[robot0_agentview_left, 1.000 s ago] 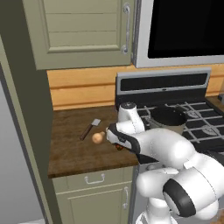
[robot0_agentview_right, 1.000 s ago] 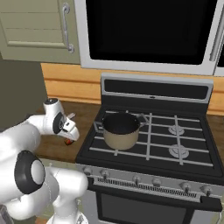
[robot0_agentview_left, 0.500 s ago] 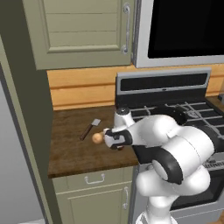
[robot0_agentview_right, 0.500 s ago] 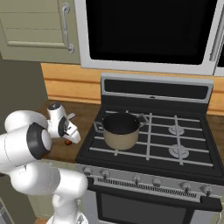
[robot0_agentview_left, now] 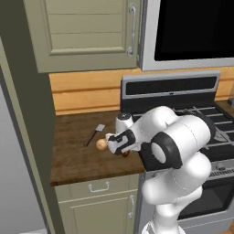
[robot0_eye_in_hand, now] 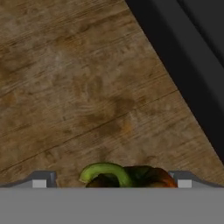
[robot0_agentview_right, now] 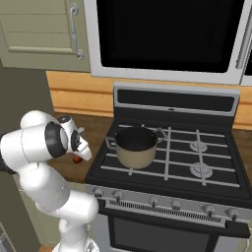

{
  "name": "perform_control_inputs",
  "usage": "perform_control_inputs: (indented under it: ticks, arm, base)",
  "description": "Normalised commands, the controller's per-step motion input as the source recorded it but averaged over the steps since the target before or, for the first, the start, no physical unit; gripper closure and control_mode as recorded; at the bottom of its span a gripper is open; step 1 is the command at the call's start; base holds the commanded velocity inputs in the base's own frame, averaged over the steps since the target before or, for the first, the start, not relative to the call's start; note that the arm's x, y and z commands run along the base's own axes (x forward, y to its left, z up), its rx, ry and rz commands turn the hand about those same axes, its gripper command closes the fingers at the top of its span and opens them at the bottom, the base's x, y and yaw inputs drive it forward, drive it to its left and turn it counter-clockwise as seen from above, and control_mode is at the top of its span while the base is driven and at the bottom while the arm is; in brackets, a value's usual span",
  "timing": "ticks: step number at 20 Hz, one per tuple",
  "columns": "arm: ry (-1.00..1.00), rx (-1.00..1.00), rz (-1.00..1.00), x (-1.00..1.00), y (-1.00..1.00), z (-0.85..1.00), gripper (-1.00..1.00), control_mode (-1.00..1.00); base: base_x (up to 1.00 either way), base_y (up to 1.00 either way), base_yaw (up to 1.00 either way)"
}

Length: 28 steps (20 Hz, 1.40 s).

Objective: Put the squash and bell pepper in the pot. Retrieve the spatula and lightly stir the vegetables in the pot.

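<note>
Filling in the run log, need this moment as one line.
gripper: over bell pepper, grip unclear | squash: on counter | spatula: on counter | pot: on stove, empty

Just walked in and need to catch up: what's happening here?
The robot's end effector is low over the wooden counter, straddling the bell pepper beside the stove. The squash and spatula lie on the counter. The pot waits on the front left burner, with nothing visible inside.
</note>
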Motion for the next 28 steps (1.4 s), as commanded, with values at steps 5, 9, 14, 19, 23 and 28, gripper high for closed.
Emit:
perform_control_inputs:
  ticks: [5, 9, 14, 19, 23, 28]
  arm:
    - [0.00, 0.00, -0.05, -0.01, 0.00, -0.09, 1.00, -1.00]
    - [-0.03, 0.02, -0.07, -0.49, -0.21, 0.17, 1.00, -1.00]
    - [-0.18, 0.14, -0.02, -0.91, -0.55, 0.96, 1.00, -1.00]
    - [-0.14, 0.16, 0.00, -0.66, -0.51, 1.00, 1.00, -1.00]
    - [-0.11, 0.08, 0.00, -0.64, -0.52, 1.00, 1.00, -1.00]
    - [-0.06, 0.03, 0.00, -0.35, -0.75, 1.00, 1.00, -1.00]
  base:
    - [0.00, 0.00, 0.00]
    - [0.00, 0.00, 0.00]
    - [0.00, 0.00, 0.00]
    - [0.00, 0.00, 0.00]
    - [0.00, 0.00, 0.00]
    - [0.00, 0.00, 0.00]
